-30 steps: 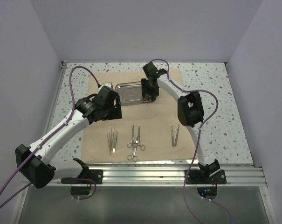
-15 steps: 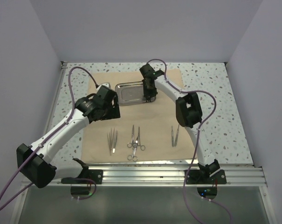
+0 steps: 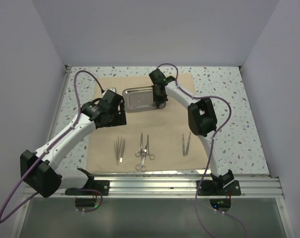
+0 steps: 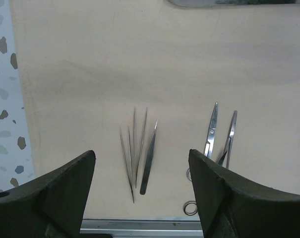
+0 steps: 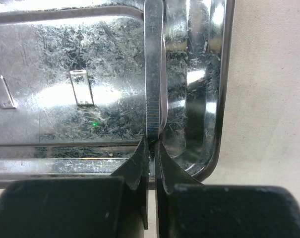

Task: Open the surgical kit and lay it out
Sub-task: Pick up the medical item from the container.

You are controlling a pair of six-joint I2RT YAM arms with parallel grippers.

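Observation:
The beige cloth wrap (image 3: 164, 144) lies spread flat on the table. At its far side sits the shiny steel tray (image 3: 138, 98) (image 5: 65, 64). My right gripper (image 3: 160, 101) (image 5: 152, 144) reaches into the tray's right end and is shut on the near end of a flat silver instrument (image 5: 153, 74) lying along the tray floor. My left gripper (image 3: 114, 118) (image 4: 142, 153) hangs open above the cloth with nothing between its fingers. Below it lie thin tweezers and probes (image 4: 136, 148) (image 3: 119, 148). Ring-handled forceps (image 4: 220, 134) (image 3: 144, 151) lie to their right, and another pair of tweezers (image 3: 186, 144) further right.
The speckled tabletop (image 3: 239, 114) shows around the cloth. White walls close in the left, right and back. A metal rail (image 3: 154, 186) runs along the near edge, seen as a strip (image 4: 140, 227) in the left wrist view.
My right gripper has moved a little left over the tray and closed its jaws on the flat instrument. The left arm has shifted slightly toward the back, still open.

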